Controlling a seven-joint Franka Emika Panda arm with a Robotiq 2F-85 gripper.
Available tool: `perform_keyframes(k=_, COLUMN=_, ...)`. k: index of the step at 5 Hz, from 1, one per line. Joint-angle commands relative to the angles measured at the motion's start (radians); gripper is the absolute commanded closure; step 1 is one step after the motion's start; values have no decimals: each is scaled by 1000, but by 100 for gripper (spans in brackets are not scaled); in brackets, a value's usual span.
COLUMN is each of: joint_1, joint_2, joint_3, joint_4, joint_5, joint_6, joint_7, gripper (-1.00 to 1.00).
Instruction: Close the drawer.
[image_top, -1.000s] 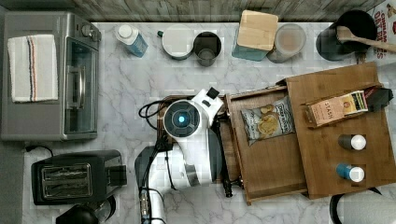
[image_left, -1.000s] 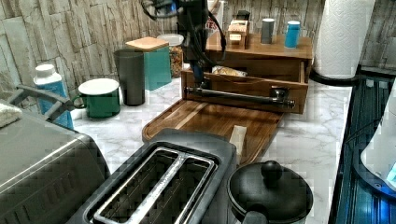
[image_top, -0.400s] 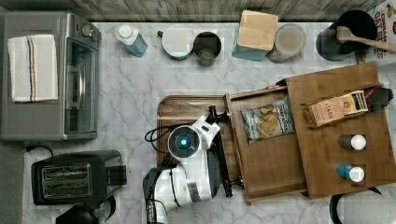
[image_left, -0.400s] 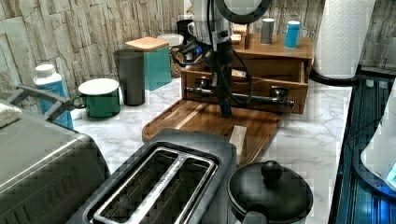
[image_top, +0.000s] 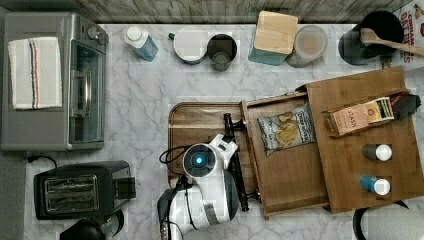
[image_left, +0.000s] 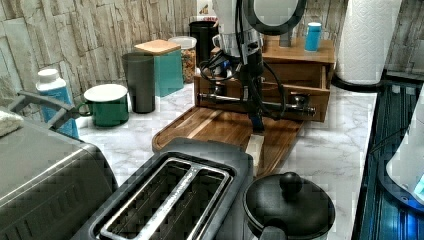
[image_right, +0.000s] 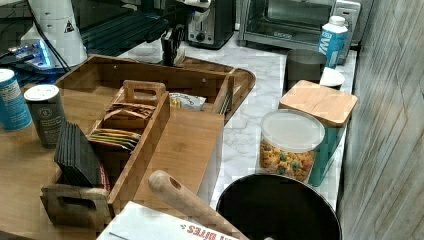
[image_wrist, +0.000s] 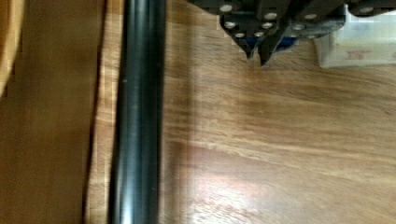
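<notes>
End effector (image_wrist: 257, 55) moved down, clenched empty over serving tray (image_wrist: 280, 140), beside drawer (image_top: 285, 165) handle (image_wrist: 137, 112).

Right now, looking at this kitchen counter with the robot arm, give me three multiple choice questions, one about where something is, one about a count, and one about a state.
1. Where is the snack bag?
A. inside the drawer
B. on the toaster oven
C. on the serving tray

2. How many bottles stand on the cabinet top in the top view?
A. none
B. two
C. five

3. What state is the drawer in?
A. shut flush
B. pulled out
C. taken off and lying on the floor

Answers:
1. A, the bag lies on the drawer's floor behind its black handle.
2. B, a dark bottle and a blue bottle stand there beside the tea box.
3. B, the drawer sticks out of the cabinet, with the gripper lowered in front of the handle over the serving tray.
</notes>
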Motion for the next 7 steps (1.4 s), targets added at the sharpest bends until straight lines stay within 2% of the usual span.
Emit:
perform_keyframes(k=1, joint_1=-83, joint_2=-89, joint_3=-105, joint_4=17, joint_5=-87, joint_6=135, joint_7=-234, gripper=100)
perform_keyframes(k=2, joint_1=-108, joint_2=-43, joint_3=-160, joint_4=70, joint_5=-43, joint_6=171, joint_7=-394, gripper=100)
perform_keyframes(k=3, joint_1=-139, joint_2=18, joint_3=-227, joint_4=179, joint_5=51, joint_6=126, joint_7=-559, gripper=100)
perform_keyframes(k=4, joint_1=-186, joint_2=38, joint_3=-267, joint_4=264, joint_5=83, joint_6=76, joint_7=-639, gripper=100)
perform_keyframes(k=5, joint_1=-221, joint_2=77, joint_3=-311, joint_4=378, joint_5=71, joint_6=13, joint_7=-643, gripper=100)
perform_keyframes(k=6, joint_1=-259, joint_2=111, joint_3=-348, joint_4=445, joint_5=87, joint_6=36, joint_7=-732, gripper=100)
perform_keyframes(k=7, joint_1=-298, joint_2=161, joint_3=-373, joint_4=515, joint_5=153, joint_6=83, joint_7=-899, gripper=100)
